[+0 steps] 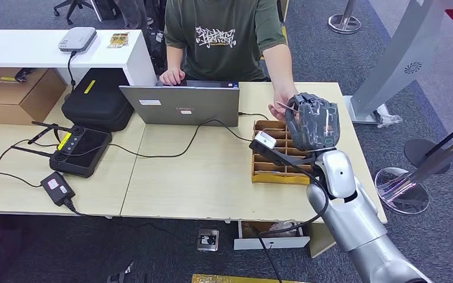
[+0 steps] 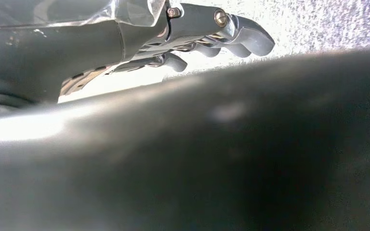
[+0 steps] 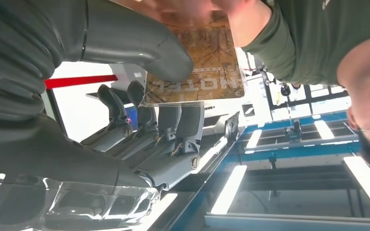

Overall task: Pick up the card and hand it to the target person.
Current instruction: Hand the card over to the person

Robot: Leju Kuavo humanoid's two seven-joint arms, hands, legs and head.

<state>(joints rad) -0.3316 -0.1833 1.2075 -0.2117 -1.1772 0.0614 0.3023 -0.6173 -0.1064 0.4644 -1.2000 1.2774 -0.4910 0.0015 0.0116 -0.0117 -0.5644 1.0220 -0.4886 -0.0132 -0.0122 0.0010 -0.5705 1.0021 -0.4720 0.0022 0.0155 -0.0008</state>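
Right robot hand (image 3: 139,91) pinches card (image 3: 200,62) (print "HOTEL"); person's hand (image 1: 283,101) touching.

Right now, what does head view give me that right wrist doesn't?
Head view alone: the table, laptop, compartmented cardboard box and where the handover happens, above that box. Right wrist alone: the card's brown printed face, pinched between thumb and fingers. Both: the right hand raised, meeting the person's hand.
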